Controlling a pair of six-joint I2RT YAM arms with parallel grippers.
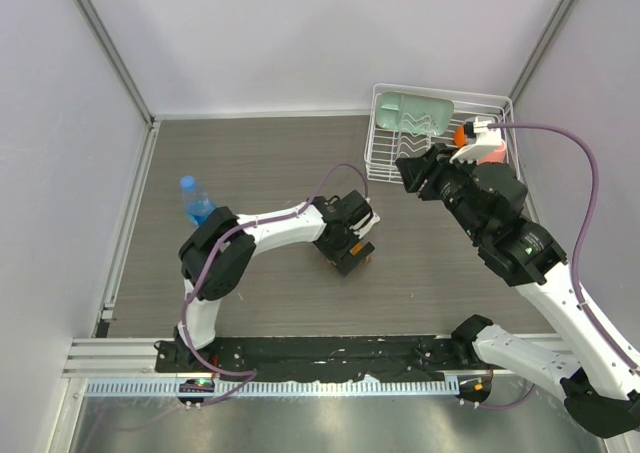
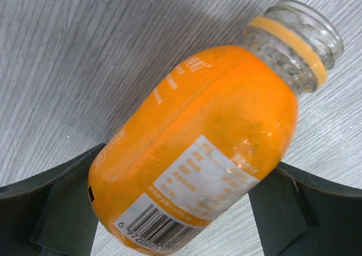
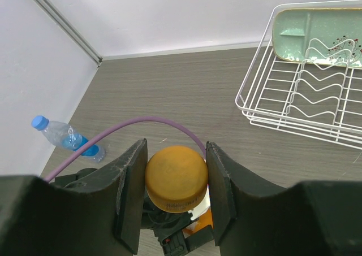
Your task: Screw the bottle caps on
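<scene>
Right wrist: right gripper (image 3: 175, 154) clamped on orange-amber cap (image 3: 176, 179), held up off the table (image 3: 186, 92). Left wrist: left gripper (image 2: 184, 171) spread wide, jaws either side of uncapped squat orange bottle (image 2: 198, 143), contact unclear. Top external: clear bottle (image 1: 200, 209), blue cap (image 1: 188, 183) on, near left wall (image 1: 60, 173), well apart from both grippers

I see squat orange plastic bottle (image 2: 203, 148): glossy, smooth | round amber plastic cap (image 3: 176, 178): matt | grey wood-grain table (image 2: 85, 52): matt | white wire rack (image 3: 300, 106): glossy coated metal
</scene>
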